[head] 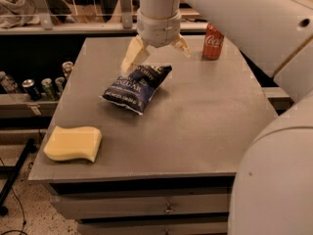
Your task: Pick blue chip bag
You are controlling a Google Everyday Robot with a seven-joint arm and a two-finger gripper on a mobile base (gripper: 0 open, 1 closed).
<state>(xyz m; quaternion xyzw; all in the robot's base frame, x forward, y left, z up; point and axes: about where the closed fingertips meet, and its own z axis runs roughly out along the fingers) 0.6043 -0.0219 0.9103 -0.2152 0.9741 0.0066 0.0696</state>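
The blue chip bag point(136, 85), dark navy foil with white "VINEGAR" lettering, lies flat on the grey table point(205, 116), left of its middle. My gripper point(156, 53) hangs from the white arm just over the bag's far end. It is open, with one cream finger point(133, 58) at the bag's upper left corner and the other finger point(182, 45) to the right, off the bag. Nothing is held.
A red cola can point(213, 41) stands at the table's far right. A yellow sponge point(73, 143) lies at the near left corner. Several cans point(48, 86) stand on a lower shelf to the left. My white arm fills the right side.
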